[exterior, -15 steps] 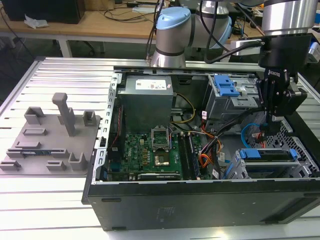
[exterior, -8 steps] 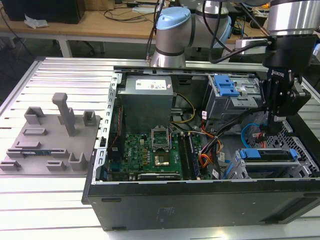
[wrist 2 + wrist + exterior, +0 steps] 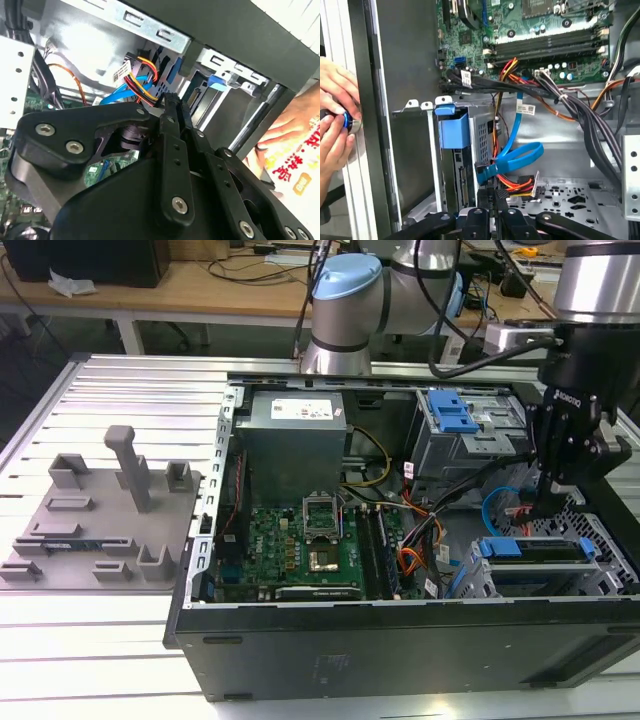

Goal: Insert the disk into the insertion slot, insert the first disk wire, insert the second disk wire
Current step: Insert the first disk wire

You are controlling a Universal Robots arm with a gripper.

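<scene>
The disk (image 3: 535,552) lies in its blue carrier inside the insertion slot (image 3: 478,578), the grey cage at the case's front corner on the exterior view's right. In the first wrist view the carrier's blue end (image 3: 454,131) sticks out beside the cage's perforated wall (image 3: 483,135). My gripper (image 3: 540,508) reaches down into the case just behind the cage. Its fingers (image 3: 493,196) are shut on a black connector with red, yellow and orange wires (image 3: 519,182). A blue flat cable (image 3: 517,152) loops right beside it. In the second wrist view the fingertips (image 3: 172,102) press together below the same wire bundle (image 3: 142,75).
A person's hands (image 3: 335,120) are just beyond the case's outer edge, one also in the second wrist view (image 3: 285,125). Taller cage with blue latch (image 3: 455,415), power supply (image 3: 295,435) and motherboard (image 3: 300,540) fill the case. A grey fixture plate (image 3: 100,510) lies outside on the exterior view's left.
</scene>
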